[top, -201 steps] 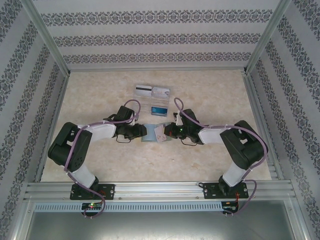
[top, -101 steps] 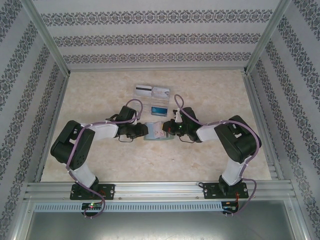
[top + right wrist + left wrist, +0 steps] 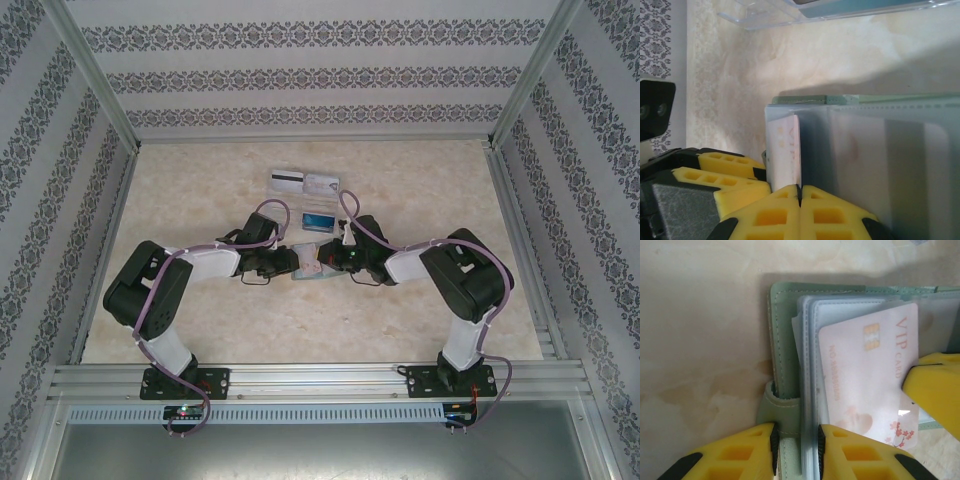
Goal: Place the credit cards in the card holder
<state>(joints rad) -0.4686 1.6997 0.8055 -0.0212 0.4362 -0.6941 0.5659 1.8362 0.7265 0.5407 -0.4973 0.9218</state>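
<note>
Now the left tool point(image 3: 796, 442) is closing on the edge of the card holder point(image 3: 782, 340) on the desk point(image 3: 700, 340); the right tool point(image 3: 800, 194) is clenched on the pink card point(image 3: 865, 375).

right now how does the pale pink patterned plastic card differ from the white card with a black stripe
The pale pink card sits partly in the green card holder, pinched by the right gripper; the white striped card lies in the clear plastic rack. Pink has a chip, white a stripe. Both thin rectangles.
</note>
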